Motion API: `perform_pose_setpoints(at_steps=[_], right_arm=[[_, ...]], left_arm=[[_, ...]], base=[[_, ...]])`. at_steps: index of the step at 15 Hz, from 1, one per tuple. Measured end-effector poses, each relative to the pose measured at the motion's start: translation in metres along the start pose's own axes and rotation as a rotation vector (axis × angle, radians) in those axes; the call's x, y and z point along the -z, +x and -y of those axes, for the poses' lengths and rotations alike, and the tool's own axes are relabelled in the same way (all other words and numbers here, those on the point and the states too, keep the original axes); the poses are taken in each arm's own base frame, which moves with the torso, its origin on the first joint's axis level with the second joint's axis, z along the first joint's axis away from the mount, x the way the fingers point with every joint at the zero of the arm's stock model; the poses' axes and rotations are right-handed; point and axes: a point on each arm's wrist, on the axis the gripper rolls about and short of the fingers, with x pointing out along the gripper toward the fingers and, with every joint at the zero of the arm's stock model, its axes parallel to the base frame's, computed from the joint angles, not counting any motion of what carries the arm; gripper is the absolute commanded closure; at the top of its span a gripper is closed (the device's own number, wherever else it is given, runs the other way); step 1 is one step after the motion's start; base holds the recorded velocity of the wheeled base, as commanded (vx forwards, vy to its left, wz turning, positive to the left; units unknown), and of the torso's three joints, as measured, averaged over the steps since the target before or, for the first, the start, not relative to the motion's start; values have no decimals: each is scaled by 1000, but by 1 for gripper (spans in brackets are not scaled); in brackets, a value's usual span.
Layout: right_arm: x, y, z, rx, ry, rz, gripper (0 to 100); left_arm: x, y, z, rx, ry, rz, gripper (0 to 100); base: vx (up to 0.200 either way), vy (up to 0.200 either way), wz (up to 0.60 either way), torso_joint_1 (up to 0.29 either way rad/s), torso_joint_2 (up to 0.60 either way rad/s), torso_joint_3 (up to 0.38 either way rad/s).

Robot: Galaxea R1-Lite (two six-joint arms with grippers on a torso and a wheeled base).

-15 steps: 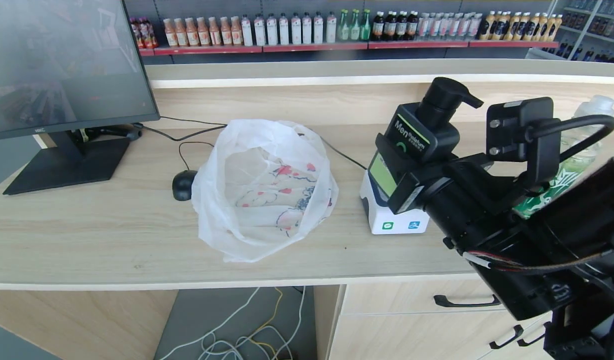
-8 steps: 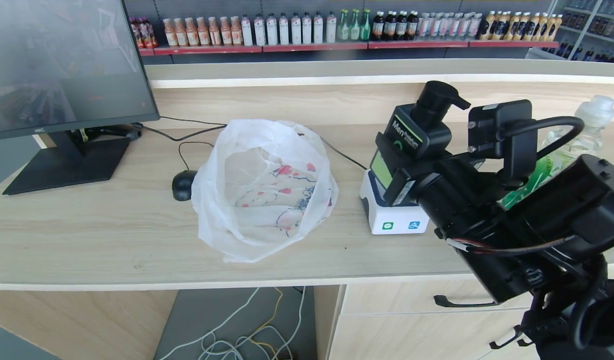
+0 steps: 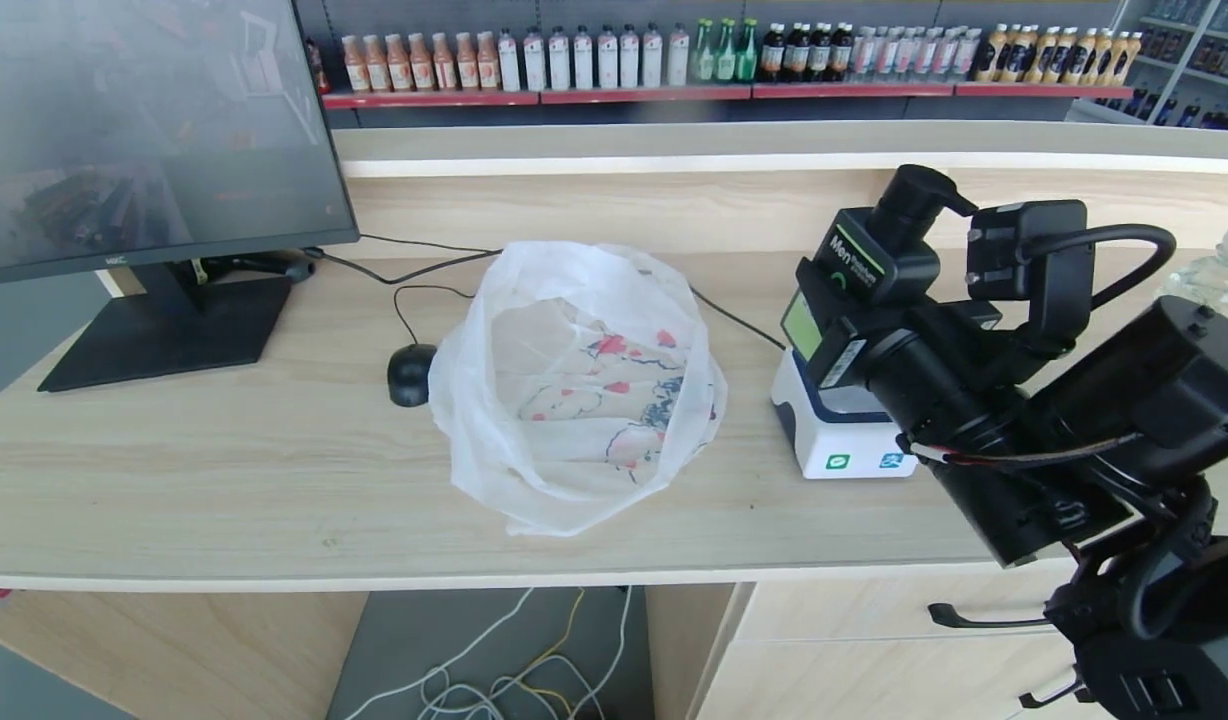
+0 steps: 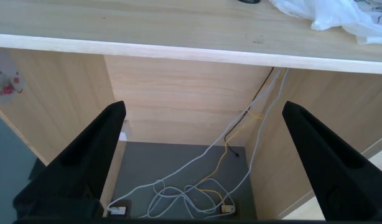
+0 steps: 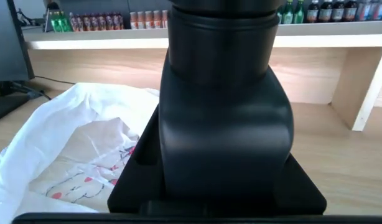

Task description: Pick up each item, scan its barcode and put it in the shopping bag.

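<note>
The right claw (image 3: 832, 325) grips the black pump bottle (image 3: 877, 262) just above the white scanner (image 3: 839, 445) at right of centre, so scanning looks under way and bagging is left. The shopping bag (image 3: 574, 390) gapes mid-frame on the desk (image 3: 224, 470), with the left claw (image 4: 203, 112) spread open below its edge. The bottle's black-and-green label carries white lettering.
</note>
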Motion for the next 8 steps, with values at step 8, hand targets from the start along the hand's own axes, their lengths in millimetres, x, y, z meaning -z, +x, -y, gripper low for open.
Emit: perform_pose_setpoints(at_steps=[8], right_arm=[[2, -2, 4, 9, -4, -8, 100]], left_arm=[[0, 0, 0, 0, 0, 1, 0]], base=[[0, 125, 0, 3, 6, 0]])
